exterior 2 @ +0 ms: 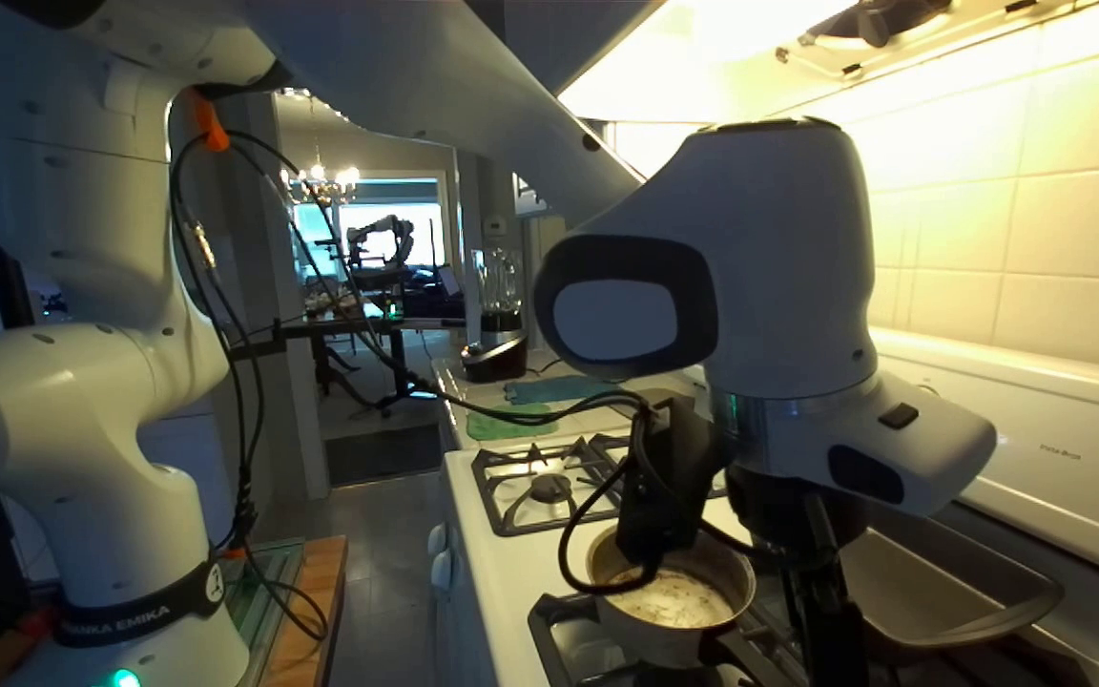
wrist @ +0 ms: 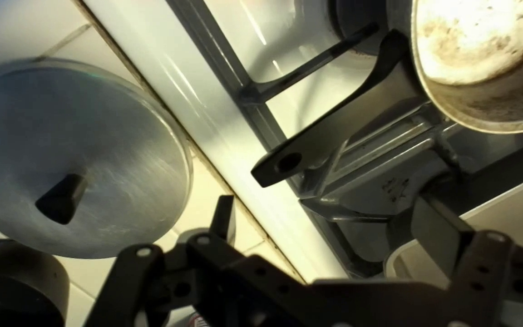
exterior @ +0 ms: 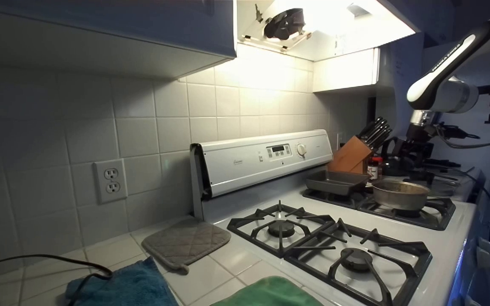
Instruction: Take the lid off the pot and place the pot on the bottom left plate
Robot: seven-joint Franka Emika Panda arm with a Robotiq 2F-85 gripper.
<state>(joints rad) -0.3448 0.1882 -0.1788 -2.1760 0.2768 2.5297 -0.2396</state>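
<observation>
The grey metal pot [exterior: 400, 196] stands uncovered on the front right burner. It also shows in the other exterior view [exterior 2: 678, 606] and the wrist view [wrist: 484, 102], with its handle [wrist: 334, 131] reaching over the stove edge. The round metal lid [wrist: 107, 150] with its dark knob [wrist: 64, 197] lies on the counter beside the stove. The bottom left plate [exterior: 356, 259] is a bare burner, also visible in an exterior view [exterior 2: 550, 489]. My gripper [wrist: 327, 204] is open and empty, above the stove edge near the handle's end. Its fingers are dark and unclear in an exterior view [exterior: 419, 151].
A rectangular baking pan [exterior: 336, 182] sits on the back right burner, close to the gripper [exterior 2: 950, 582]. A knife block [exterior: 351, 155] and a red-capped jar [exterior: 374, 168] stand behind. A dark round vessel [wrist: 21, 277] is beside the lid. Cloths [exterior: 270, 293] lie left of the stove.
</observation>
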